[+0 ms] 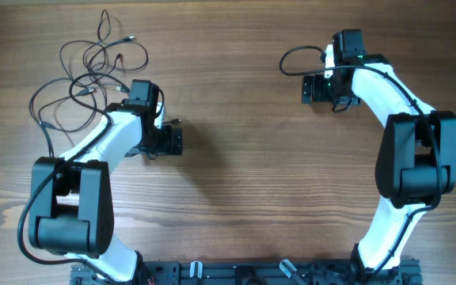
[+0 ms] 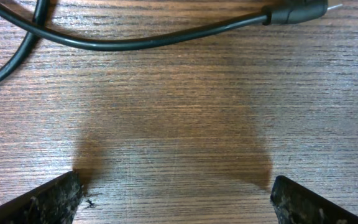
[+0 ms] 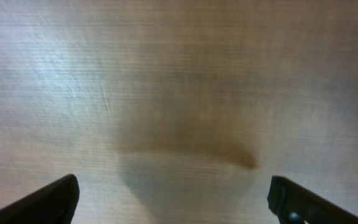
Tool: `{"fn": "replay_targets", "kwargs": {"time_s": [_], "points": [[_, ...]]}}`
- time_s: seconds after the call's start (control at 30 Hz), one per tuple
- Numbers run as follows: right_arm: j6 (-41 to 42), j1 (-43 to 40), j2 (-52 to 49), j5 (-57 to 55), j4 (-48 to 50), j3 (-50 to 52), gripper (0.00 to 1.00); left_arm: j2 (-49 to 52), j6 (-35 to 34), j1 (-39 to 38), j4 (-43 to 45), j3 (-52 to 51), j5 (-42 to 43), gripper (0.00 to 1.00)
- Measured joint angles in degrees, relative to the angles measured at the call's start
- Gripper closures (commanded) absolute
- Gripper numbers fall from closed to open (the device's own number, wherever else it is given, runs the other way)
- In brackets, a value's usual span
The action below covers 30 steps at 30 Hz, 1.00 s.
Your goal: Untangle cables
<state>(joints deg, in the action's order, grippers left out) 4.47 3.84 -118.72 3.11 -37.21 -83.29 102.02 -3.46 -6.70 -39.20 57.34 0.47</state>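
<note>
The cables (image 1: 93,67) lie as a loose bunch of thin black loops at the table's upper left, just behind my left wrist. One cable (image 2: 135,42) crosses the top of the left wrist view and ends in a plug (image 2: 294,11) with a silvery tip. My left gripper (image 2: 176,186) (image 1: 169,142) is open over bare wood, short of that cable, with nothing between its fingers. My right gripper (image 3: 173,183) (image 1: 307,89) is open at the upper right with only wood under it. A thin black loop (image 1: 291,57) lies beside it; whether it is a task cable is unclear.
Both white arms reach in from their bases at the table's front edge (image 1: 236,273). The wooden tabletop (image 1: 236,158) spreads between the two grippers.
</note>
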Motion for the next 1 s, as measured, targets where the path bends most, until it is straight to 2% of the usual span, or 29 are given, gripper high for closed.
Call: {"fn": "replay_targets", "kwargs": {"time_s": [0.17, 0.3, 1.0], "points": [[0.00, 0.00, 0.00, -0.02, 13.44, -0.11, 0.00, 0.04, -0.02, 0.00, 0.00, 0.00, -0.04, 0.00], [0.00, 0.00, 0.00, -0.15, 18.53, -0.13, 0.00, 0.04, -0.02, 0.00, 0.00, 0.00, -0.02, 0.00], [0.00, 0.00, 0.00, -0.17, 19.30, -0.13, 0.00, 0.04, 0.00, 0.00, 0.00, 0.00, -0.02, 0.00]]}}
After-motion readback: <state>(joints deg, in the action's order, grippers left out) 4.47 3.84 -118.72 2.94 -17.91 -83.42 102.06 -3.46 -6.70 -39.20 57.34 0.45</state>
